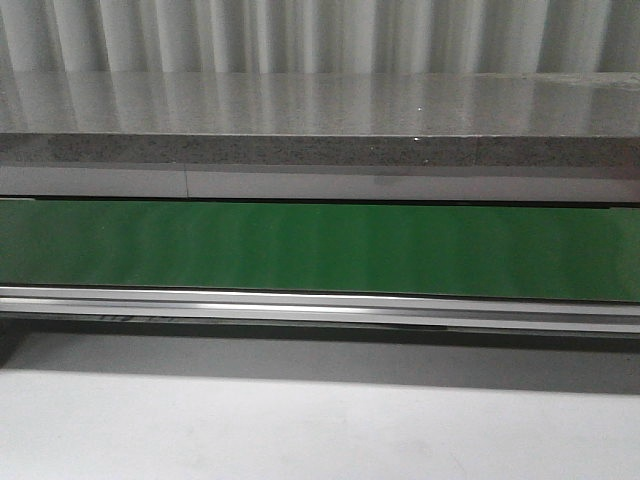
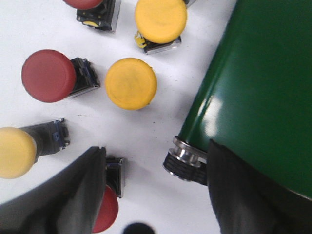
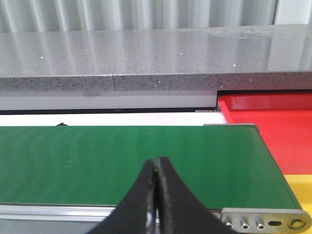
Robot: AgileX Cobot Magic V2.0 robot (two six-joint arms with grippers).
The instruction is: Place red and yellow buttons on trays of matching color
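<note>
In the left wrist view my left gripper [image 2: 156, 161] is open above the white table, with nothing between its fingers. A red button [image 2: 105, 207] lies partly under one finger [image 2: 73, 195]. Near it lie a yellow button [image 2: 130, 83], a second yellow button [image 2: 160, 19], a third yellow one [image 2: 15, 152], a red button [image 2: 48, 75] and another red one [image 2: 83, 3] at the frame edge. In the right wrist view my right gripper [image 3: 156, 163] is shut and empty over the green belt [image 3: 122, 161]. The red tray [image 3: 268, 131] and a corner of the yellow tray [image 3: 301, 187] lie beyond the belt's end.
The green conveyor belt [image 1: 320, 250] runs across the front view, with a grey stone ledge [image 1: 320, 120] behind it and white table [image 1: 300, 430] in front. The belt's end roller [image 2: 187, 161] sits close to my left gripper's other finger [image 2: 243, 195].
</note>
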